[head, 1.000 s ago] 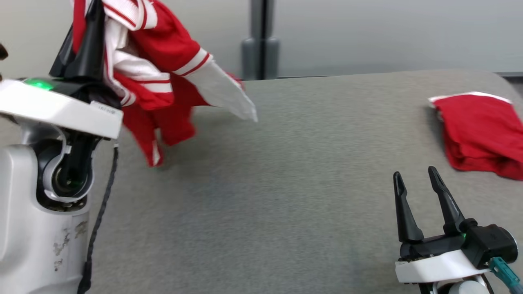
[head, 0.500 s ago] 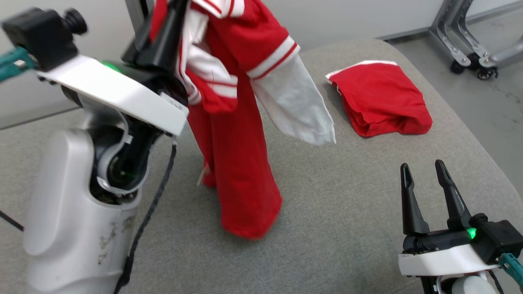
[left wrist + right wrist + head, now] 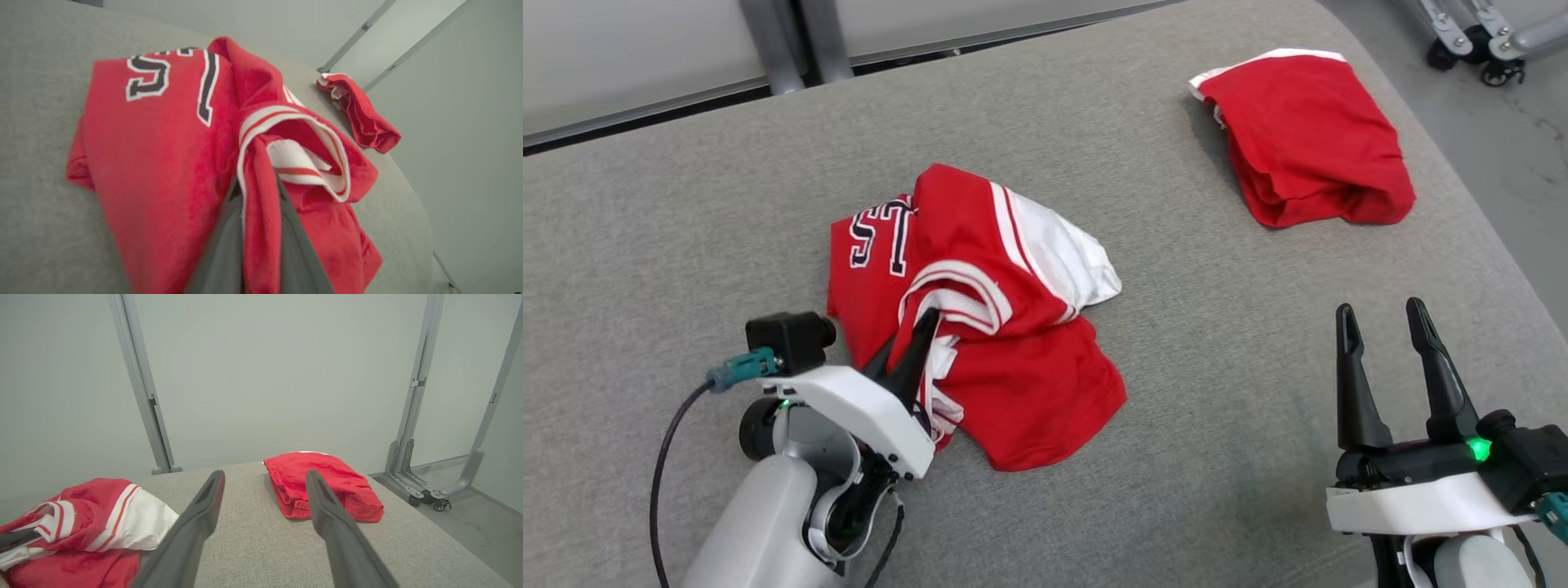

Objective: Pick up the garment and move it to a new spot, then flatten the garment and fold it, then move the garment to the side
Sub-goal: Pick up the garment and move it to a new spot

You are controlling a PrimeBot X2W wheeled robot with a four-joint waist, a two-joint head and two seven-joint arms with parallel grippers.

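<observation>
The garment is a red jersey with white striped trim and dark lettering, lying crumpled in the middle of the grey padded table. My left gripper is shut on a bunched fold of the garment near its striped collar, low over the table at its near left edge. In the left wrist view red cloth runs between the two fingers. My right gripper stands open at the near right, nothing between its fingers, well apart from the garment.
A second red cloth item, folded, lies at the table's far right, also seen from the right wrist. The table's right edge drops to a grey floor with a wheeled metal frame. Grey posts stand behind.
The garment hung high from my left gripper earlier; now it lies lowered onto the table, still gripped. The head camera has turned and tilted down. The right gripper stays open.
</observation>
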